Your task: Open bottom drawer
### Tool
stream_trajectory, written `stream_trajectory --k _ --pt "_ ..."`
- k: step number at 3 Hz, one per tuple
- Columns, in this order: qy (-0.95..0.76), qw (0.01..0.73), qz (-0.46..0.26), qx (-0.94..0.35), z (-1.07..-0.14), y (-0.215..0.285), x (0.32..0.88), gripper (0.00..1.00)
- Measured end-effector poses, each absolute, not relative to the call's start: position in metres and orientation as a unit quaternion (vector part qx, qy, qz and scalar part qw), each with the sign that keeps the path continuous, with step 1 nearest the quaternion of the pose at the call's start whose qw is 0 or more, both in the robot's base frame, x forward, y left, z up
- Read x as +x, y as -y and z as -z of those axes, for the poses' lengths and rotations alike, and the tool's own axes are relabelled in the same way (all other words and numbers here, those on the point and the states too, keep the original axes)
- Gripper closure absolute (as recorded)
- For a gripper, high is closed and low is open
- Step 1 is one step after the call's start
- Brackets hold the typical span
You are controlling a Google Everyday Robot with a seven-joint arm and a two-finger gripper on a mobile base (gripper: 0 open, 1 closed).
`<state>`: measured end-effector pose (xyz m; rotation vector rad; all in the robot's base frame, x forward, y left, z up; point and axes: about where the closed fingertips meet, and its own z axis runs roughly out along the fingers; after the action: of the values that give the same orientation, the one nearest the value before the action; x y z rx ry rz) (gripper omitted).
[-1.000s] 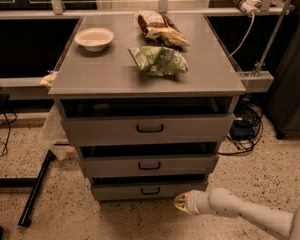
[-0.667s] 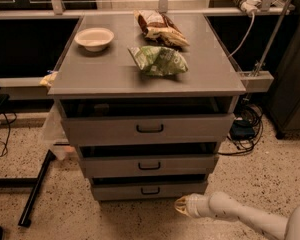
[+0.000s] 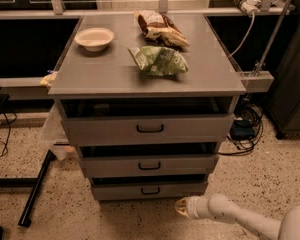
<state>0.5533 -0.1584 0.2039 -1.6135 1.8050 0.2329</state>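
Note:
The bottom drawer (image 3: 149,190) is the narrowest grey front, lowest in the cabinet, with a small black loop handle (image 3: 150,190) at its centre. It stands slightly out, with a dark gap above it. The mid-sized front (image 3: 149,165) and the widest top front (image 3: 149,129) are above it. My gripper (image 3: 181,207) is at the end of the white arm (image 3: 230,215), low near the floor, just below and to the right of the bottom drawer's front. It does not touch the handle.
On the cabinet top (image 3: 90,74) lie a white bowl (image 3: 94,37), a green bag (image 3: 158,60) and a brown bag (image 3: 159,28). A black pole (image 3: 35,189) leans on the speckled floor at the left. Cables (image 3: 245,131) lie at the right.
The arm has shifted slightly, with the gripper still low by the bottom drawer's right side. The drawers have not visibly moved.

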Motion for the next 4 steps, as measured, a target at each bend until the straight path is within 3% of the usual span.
stream_trajectory --k 1,2,4 --pt "-0.694 0.352 -0.087 -0.622 -0.198 0.158 0.558 0.12" --pt "-0.691 0.357 -0.084 -0.624 -0.196 0.156 0.562 0.0" --pt "-0.677 0.359 -0.082 -0.637 -0.194 0.147 0.579 0.0"
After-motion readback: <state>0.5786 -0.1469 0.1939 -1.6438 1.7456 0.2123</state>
